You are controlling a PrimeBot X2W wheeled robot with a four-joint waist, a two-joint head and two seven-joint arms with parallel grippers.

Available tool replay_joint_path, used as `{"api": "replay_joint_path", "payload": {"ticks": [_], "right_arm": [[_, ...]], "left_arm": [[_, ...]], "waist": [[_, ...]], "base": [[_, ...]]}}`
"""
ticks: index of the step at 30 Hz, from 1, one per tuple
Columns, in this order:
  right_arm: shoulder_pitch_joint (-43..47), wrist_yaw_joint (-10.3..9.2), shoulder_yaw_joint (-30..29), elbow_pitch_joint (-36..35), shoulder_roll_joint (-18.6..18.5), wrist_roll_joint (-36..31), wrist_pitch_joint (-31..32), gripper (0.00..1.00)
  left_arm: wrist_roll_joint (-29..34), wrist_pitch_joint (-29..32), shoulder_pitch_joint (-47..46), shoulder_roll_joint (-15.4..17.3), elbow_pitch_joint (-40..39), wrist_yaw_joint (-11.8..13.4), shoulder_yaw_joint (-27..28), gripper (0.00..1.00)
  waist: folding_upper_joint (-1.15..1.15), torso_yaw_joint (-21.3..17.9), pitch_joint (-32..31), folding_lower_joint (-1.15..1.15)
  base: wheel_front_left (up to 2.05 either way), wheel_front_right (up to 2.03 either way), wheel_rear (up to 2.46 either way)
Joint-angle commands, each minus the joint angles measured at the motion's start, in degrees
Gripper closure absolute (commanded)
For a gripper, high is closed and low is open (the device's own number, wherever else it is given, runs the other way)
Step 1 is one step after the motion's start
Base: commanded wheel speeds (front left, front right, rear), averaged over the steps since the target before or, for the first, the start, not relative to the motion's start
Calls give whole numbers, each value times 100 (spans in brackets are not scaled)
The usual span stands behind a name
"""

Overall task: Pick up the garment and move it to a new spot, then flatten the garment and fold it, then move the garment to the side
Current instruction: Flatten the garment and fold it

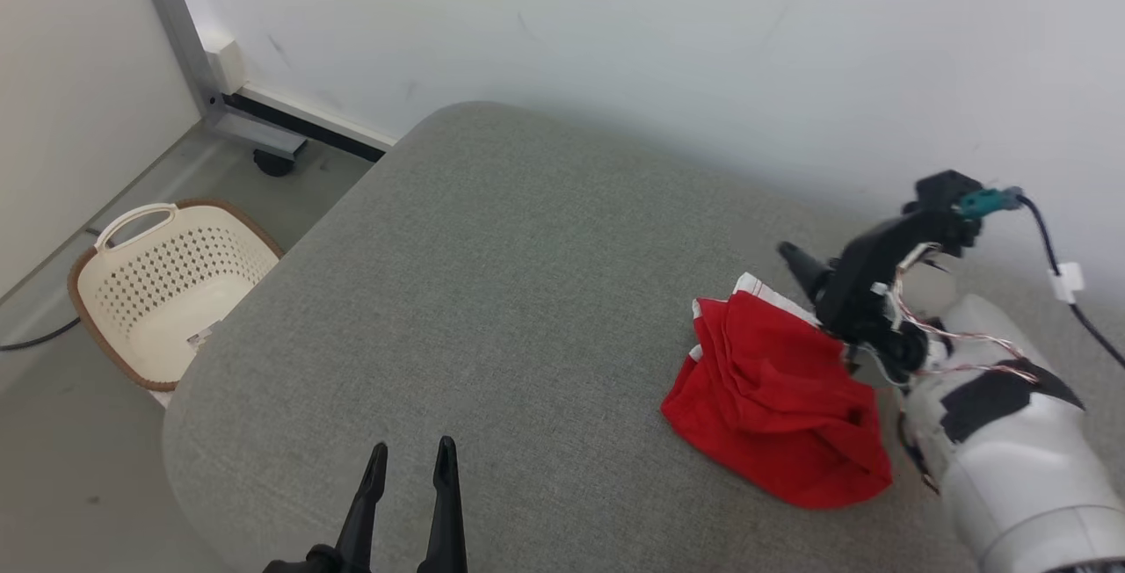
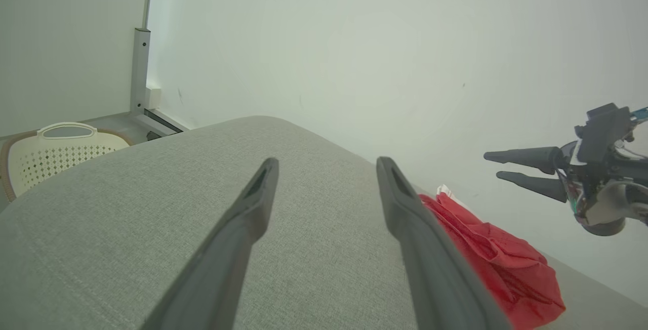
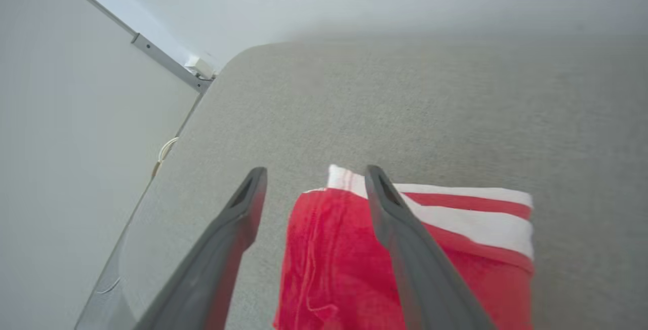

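On the right side of the grey cushion (image 1: 492, 292), the red garment (image 1: 773, 397) with white stripes lies crumpled in a loose heap. The right hand (image 1: 804, 270) hovers above its far end, fingers spread wide and gripping nothing. The left hand (image 1: 413, 443) hangs over the cushion's near edge, also wide apart and empty. A cream basket (image 1: 132, 292) stands on the floor (image 1: 53, 467) to the left.

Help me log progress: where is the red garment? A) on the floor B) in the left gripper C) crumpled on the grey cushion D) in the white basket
C: the red garment lies bunched on the grey cushion, just below the open right gripper.
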Motion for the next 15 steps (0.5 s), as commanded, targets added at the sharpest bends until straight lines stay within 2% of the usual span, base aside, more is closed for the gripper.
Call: {"api": "replay_joint_path", "payload": {"ticks": [1,5,6,7,9,12,15], "right_arm": [[193,-16,35,9,-194,-109,-85,0],[515,-15,177,158,-528,-489,-269,0],[599,-15,199,221,-635,-592,-318,12],[692,-16,215,294,-708,-668,-360,61],[850,-16,251,397,-699,-817,-463,100],[1017,-15,357,479,-527,-961,-501,100],[1165,-15,518,453,-173,-1044,-498,100]], "left_arm": [[12,-19,48,5,29,-22,6,0],[31,-19,41,7,108,-87,-14,0],[37,-19,30,7,125,-97,-24,0],[38,-19,16,5,138,-99,-35,0],[34,-19,-11,5,163,-120,-53,0],[23,-19,-37,7,185,-140,-72,0],[20,-19,-42,5,193,-114,-37,0]], "waist": [[0,-109,-126,0],[0,-180,-230,0],[0,-188,-240,0],[0,-192,-245,0],[0,-193,-247,0],[0,-170,-218,0],[0,-131,-170,0]], "base": [[0,0,0],[0,0,0],[0,0,0],[0,0,0],[0,0,0],[0,0,0],[0,0,0]]}}
